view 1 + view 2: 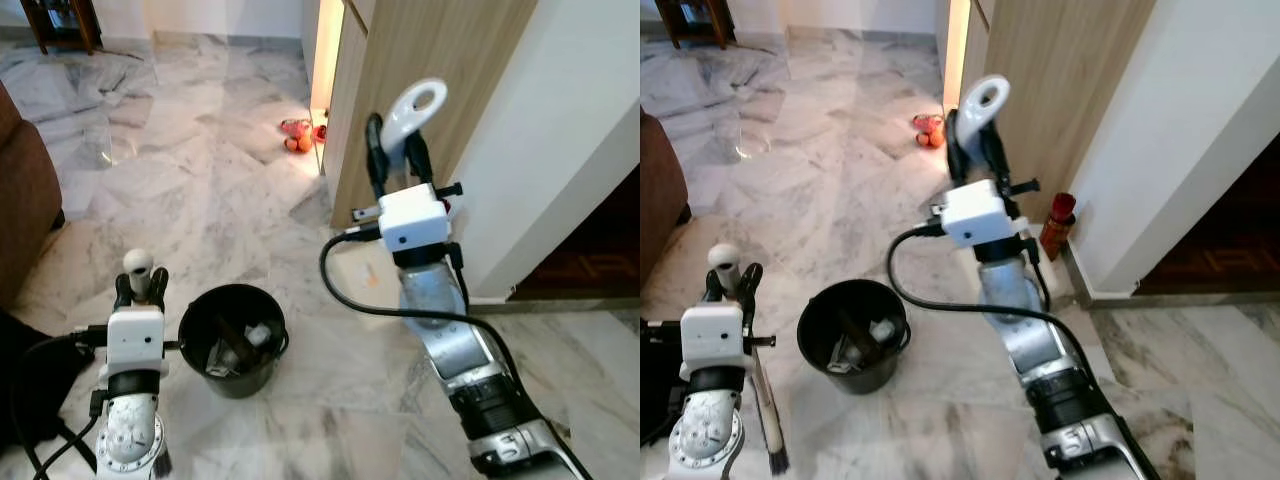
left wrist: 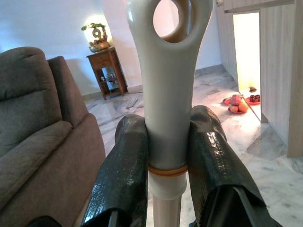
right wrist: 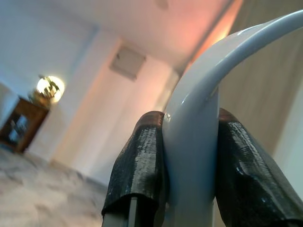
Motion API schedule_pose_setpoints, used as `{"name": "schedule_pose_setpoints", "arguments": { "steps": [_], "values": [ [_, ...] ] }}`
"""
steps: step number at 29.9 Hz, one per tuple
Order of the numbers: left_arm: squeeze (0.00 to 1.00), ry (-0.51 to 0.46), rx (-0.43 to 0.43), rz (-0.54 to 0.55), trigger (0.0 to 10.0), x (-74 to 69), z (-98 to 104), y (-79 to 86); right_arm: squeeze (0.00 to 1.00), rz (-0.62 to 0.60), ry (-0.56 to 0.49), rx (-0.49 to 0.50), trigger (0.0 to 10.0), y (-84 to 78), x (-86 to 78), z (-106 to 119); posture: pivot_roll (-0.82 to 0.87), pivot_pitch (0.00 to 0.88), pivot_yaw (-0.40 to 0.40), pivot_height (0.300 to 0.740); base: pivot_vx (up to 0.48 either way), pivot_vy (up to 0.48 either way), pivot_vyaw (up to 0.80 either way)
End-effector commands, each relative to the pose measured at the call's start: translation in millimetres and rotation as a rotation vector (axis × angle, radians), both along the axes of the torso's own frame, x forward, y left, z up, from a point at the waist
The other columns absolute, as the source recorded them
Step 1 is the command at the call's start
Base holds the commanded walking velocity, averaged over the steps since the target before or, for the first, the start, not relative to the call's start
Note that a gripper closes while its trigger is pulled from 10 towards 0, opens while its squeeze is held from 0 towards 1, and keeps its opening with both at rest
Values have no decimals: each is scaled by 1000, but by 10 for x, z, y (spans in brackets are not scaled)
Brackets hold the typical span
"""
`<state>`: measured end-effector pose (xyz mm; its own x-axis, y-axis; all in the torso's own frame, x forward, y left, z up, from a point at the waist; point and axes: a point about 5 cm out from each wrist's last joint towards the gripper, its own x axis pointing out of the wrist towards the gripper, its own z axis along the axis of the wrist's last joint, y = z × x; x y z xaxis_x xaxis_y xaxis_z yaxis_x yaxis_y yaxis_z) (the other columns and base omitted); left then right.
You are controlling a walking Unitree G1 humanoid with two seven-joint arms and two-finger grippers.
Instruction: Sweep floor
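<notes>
My left gripper (image 1: 140, 287) is low at the left, shut on the cream handle (image 2: 168, 71) of a brush. The handle has a hole at its top, and the dark bristles (image 1: 776, 460) hang near the marble floor. My right gripper (image 1: 395, 160) is raised in the middle, shut on a white handle (image 1: 420, 103) that ends in a loop; what hangs below this handle is hidden by the arm. Between the two arms a black bucket (image 1: 200, 310) stands on the floor with bits of rubbish inside.
A brown sofa (image 1: 20, 190) lies at the left, with a dark bundle (image 1: 25, 385) below it. A wooden cabinet (image 1: 430, 50) and a white wall (image 1: 560, 130) rise at the right. A red bottle (image 1: 1056, 225) stands at the cabinet's foot. Red and orange items (image 1: 297, 135) sit farther back.
</notes>
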<state>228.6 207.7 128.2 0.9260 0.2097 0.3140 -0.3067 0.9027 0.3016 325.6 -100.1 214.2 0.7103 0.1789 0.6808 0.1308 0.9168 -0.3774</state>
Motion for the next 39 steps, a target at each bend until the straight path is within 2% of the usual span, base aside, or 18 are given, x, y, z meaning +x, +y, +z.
{"name": "schedule_pose_setpoints", "arguments": {
  "steps": [1, 7, 10, 14, 26, 39],
  "values": [
    [0, -19, 19, -25, 10000, 6, 44, -14, 0, -32, -3, 1, 10000, -87, 7, -20, 126, 109, -93, 740, 0, 0, 0],
    [0, 1, -2, -55, 10000, 13, -6, -40, 0, -67, 129, 67, 10000, -258, 56, -306, 116, 100, -85, 740, 0, 0, 0],
    [0, 0, -4, -70, 10000, 28, -3, -60, 0, -94, 230, 173, 10000, -385, 73, -482, 111, 88, -83, 740, 0, 0, 0],
    [0, 2, -14, -81, 10000, 59, -13, -67, 0, -107, 295, 208, 10000, -466, 84, -616, 110, 68, -85, 740, 0, 0, 0],
    [0, 23, -61, -89, 10000, 113, -86, -76, 0, -85, 396, 348, 10000, -583, 94, -800, 106, 24, -86, 740, 0, 0, 0],
    [0, 24, -89, -79, 10000, 141, -116, -68, 0, -76, 424, 355, 10000, -610, 66, -910, 101, 52, -88, 740, 0, 0, 0]
  ]
}}
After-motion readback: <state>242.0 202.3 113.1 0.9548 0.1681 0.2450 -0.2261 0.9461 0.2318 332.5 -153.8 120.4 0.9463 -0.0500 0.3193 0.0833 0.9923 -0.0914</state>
